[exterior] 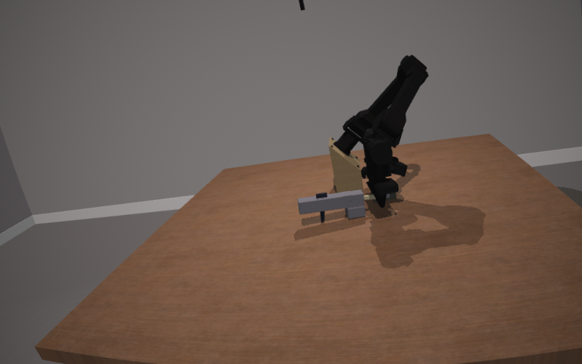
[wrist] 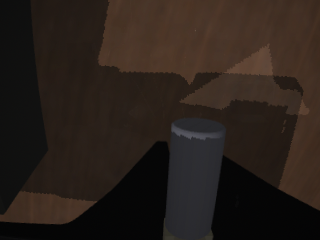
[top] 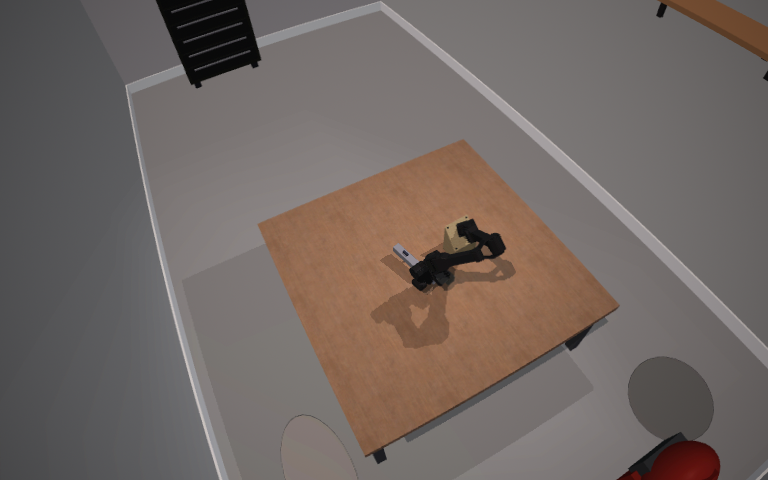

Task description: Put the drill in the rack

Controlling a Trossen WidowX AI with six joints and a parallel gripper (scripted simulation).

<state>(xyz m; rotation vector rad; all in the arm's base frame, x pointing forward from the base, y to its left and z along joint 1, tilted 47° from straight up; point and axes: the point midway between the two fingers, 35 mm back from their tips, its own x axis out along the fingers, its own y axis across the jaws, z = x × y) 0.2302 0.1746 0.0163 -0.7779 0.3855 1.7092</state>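
A grey block-shaped holder (top: 401, 250) (exterior: 332, 202) stands on the table, with a small dark key (top: 405, 253) (exterior: 321, 195) through it; its lower end shows below the block. The drill (exterior: 368, 197) (wrist: 195, 185) sticks out of the holder's right end in the exterior view, with a pale shank and a grey cylindrical end. My gripper (exterior: 382, 202) (wrist: 178, 152) points down and is shut on the drill just outside the holder. The drill hides part of the fingers in the wrist view. In the top view the arm hides the drill. I cannot make out the rack on the table.
The wooden table (top: 351, 226) (exterior: 257, 291) carries the arm's pale wedge-shaped mount (top: 452, 241) (exterior: 346, 176), close behind the holder. The arm's shadow falls across the table. A black slatted shelf (top: 215, 41) stands by the far wall, off the table.
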